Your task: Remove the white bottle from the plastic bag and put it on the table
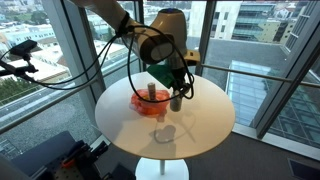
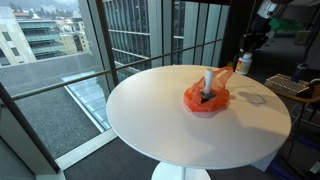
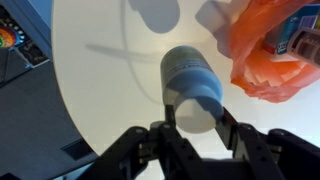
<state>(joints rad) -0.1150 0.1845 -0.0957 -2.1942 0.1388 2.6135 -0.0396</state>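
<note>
No lettering, brand or number can be read in any view. In the wrist view, the pale band on the white bottle, the blue-and-white package inside the orange plastic bag and a multicoloured disc at the frame's edge are all too blurred to read.

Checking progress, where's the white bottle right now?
In the wrist view the white bottle is held in the gripper, outside and just left of the orange plastic bag, over the white table.
</note>
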